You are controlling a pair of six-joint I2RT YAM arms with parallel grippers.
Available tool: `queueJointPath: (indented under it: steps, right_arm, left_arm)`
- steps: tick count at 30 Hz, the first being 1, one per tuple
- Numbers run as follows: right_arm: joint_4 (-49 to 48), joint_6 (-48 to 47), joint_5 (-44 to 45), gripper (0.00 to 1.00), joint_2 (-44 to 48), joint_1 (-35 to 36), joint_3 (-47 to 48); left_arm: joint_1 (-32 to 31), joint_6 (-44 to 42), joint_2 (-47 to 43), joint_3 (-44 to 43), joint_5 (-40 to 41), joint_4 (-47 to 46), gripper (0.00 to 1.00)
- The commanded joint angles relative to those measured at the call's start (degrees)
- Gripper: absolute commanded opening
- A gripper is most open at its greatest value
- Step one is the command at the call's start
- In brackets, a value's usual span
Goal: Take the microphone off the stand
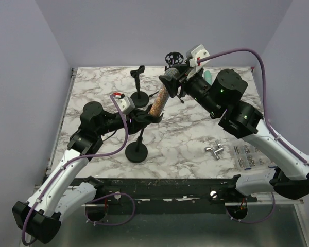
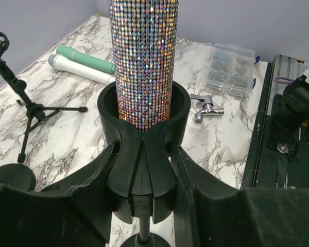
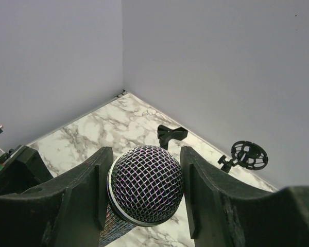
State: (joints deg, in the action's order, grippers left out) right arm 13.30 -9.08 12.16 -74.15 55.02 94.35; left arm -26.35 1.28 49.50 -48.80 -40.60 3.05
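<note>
The microphone (image 1: 161, 95) has a glittery body (image 2: 144, 62) and a mesh head (image 3: 147, 185). It leans up to the right, its lower end seated in the black clip (image 2: 143, 118) of the stand, whose round base (image 1: 137, 153) rests on the marble table. My left gripper (image 1: 147, 118) (image 2: 144, 149) is shut on the clip's neck, one finger on each side. My right gripper (image 1: 171, 85) (image 3: 146, 159) is shut on the mesh head, with both fingers against it.
A second clip stand (image 1: 139, 85) and a shock-mount stand (image 1: 172, 56) are at the back. A small tripod stand (image 2: 26, 108) and green and white microphones (image 2: 85, 64) are nearby. A metal tap (image 1: 215, 150) and a parts box (image 1: 246, 154) sit at the right.
</note>
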Motion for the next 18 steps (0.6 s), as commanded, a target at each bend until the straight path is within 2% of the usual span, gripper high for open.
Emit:
queueJointPath:
  steps: [1, 7, 12, 15, 18]
  right_arm:
    - [-1.7, -0.2, 3.3, 0.01, -0.5, 0.4, 5.7]
    - [-0.4, -5.6, 11.1, 0.01, -0.1, 0.4, 9.3]
    - [-3.6, -8.9, 19.6, 0.01, 3.9, 0.4, 2.7]
    - [-6.2, -11.6, 26.9, 0.01, 5.3, 0.5, -1.7]
    - [-8.7, -13.5, 33.0, 0.01, 5.6, 0.4, -7.0]
  left_arm:
    - [0.2, -1.0, 0.7, -1.6, -1.0, 1.6, 0.00]
    - [0.2, -1.0, 0.9, -2.0, -0.6, 2.4, 0.00]
    - [0.2, -1.0, 0.3, -1.5, 0.8, 1.9, 0.00]
    - [0.2, 0.1, -0.8, -0.2, 4.8, -0.5, 0.00]
    - [0.2, 1.3, -2.3, 1.8, 8.1, -2.7, 0.22]
